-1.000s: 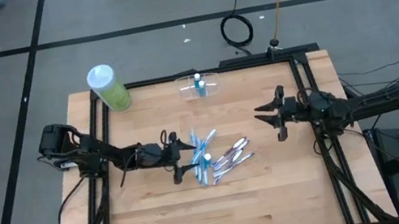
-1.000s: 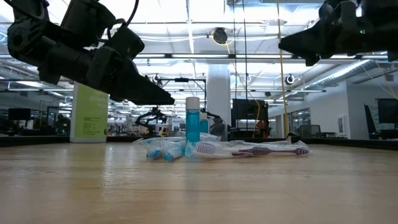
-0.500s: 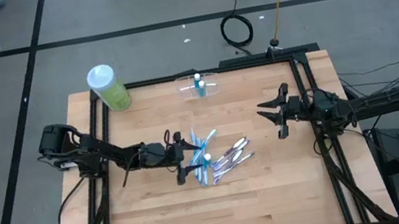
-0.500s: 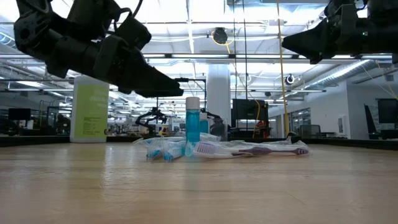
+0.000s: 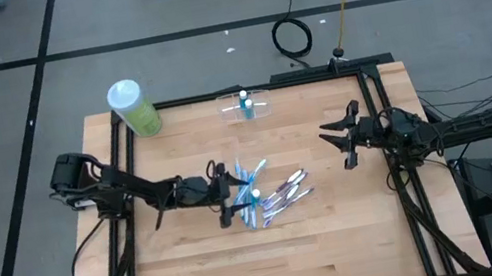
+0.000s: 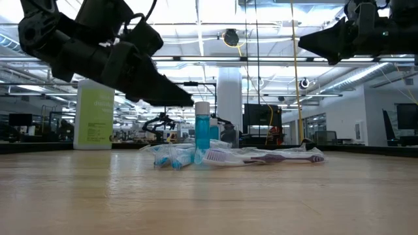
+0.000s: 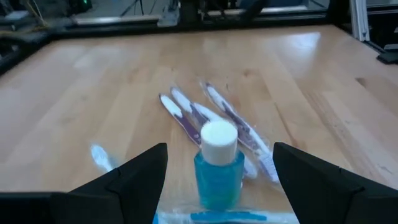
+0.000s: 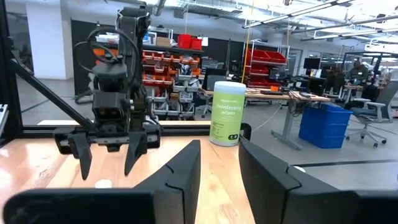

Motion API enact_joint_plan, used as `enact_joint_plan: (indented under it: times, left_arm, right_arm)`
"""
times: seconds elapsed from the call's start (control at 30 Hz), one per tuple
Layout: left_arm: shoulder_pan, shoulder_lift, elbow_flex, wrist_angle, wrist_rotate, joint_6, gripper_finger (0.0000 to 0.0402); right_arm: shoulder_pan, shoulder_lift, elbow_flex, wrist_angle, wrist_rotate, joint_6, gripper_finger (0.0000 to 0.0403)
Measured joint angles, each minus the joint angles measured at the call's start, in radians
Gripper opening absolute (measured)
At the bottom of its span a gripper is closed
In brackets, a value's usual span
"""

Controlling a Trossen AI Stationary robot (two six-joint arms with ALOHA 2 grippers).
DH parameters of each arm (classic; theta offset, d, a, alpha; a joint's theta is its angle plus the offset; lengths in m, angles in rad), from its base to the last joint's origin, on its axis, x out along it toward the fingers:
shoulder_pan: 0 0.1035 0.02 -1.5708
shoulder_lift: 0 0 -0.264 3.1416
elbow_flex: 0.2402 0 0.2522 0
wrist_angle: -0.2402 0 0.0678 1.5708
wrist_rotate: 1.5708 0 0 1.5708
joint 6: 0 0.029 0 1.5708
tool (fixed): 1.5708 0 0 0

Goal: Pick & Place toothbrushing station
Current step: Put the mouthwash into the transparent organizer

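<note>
Toothbrushes lie in a loose pile at the middle of the wooden table: blue ones on the left of the pile, purple and white ones fanned out to the right, all flat on the wood. A small blue bottle with a white cap stands upright in the middle of the pile, just beside the blue brushes; low view shows it poking up above them. Two more small blue bottles sit in a clear plastic tray at the far edge of the table, well apart from the pile. Left gripper hangs just left of the pile, above the table, fingers spread wide with nothing between them; left wrist view has the blue bottle sitting in line with the gap between the two fingers, not touching either. Right gripper is over the right side of the table, well apart from the pile, raised, fingers parted only a little and holding nothing. Light-green canister with a white lid stands upright at the far-left corner of the table.
</note>
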Motion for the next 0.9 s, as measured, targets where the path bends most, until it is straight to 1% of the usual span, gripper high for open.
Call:
enact_joint_plan:
  times: [0.13, 0.27, 0.43, 0.63, 0.9]
  left_arm:
    - [0.000, 0.070, 0.000, 0.102, -0.005, -0.021, 0.0296]
    - [0.000, 0.111, 0.000, 0.212, -0.005, -0.021, 0.0296]
    - [0.003, 0.154, 0.016, 0.216, -0.006, -0.021, 0.0296]
    - [0.003, 0.217, 0.074, 0.217, -0.006, -0.019, 0.0296]
    - [0.003, 0.220, 0.077, 0.213, -0.008, -0.017, 0.0296]
  right_arm:
    - [0.000, 0.000, 0.000, 0.000, 0.000, 0.000, 0.0100]
    - [0.000, 0.000, 0.000, 0.000, 0.000, 0.000, 0.0100]
    - [0.000, 0.000, 0.000, 0.000, 0.000, 0.000, 0.0100]
    - [0.000, 0.000, 0.000, 0.000, 0.000, 0.003, 0.0100]
    - [0.000, 0.000, 0.000, -0.017, -0.001, 0.003, 0.0100]
